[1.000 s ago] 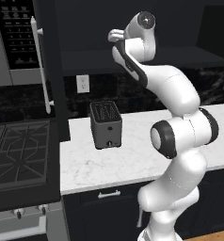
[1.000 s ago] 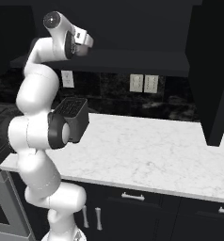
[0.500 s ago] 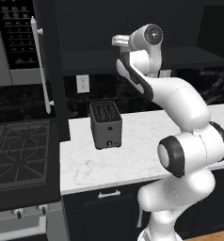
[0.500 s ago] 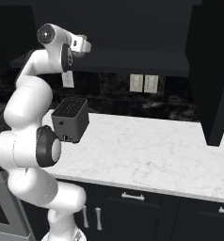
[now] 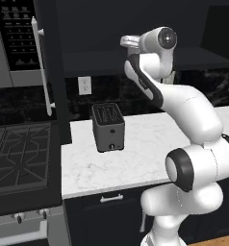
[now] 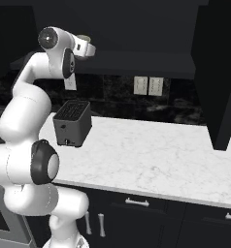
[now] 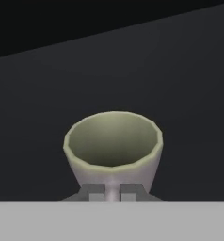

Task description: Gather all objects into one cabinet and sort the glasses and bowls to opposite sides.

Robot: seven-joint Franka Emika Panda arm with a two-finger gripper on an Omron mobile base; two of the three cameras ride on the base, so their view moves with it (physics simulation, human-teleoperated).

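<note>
The tool [image 7: 112,193] is closed on a pale cream-beige cup [image 7: 113,143], its two dark fingertips [image 7: 96,192] pinching the cup's handle with the open mouth facing the hand camera. The cup is held high, in front of the dark upper cabinet [image 6: 137,29], well above the white marble worktop [image 6: 151,155]. On the worktop below stands the black toaster [image 5: 108,127], near the wall outlet [image 5: 84,85]
</note>
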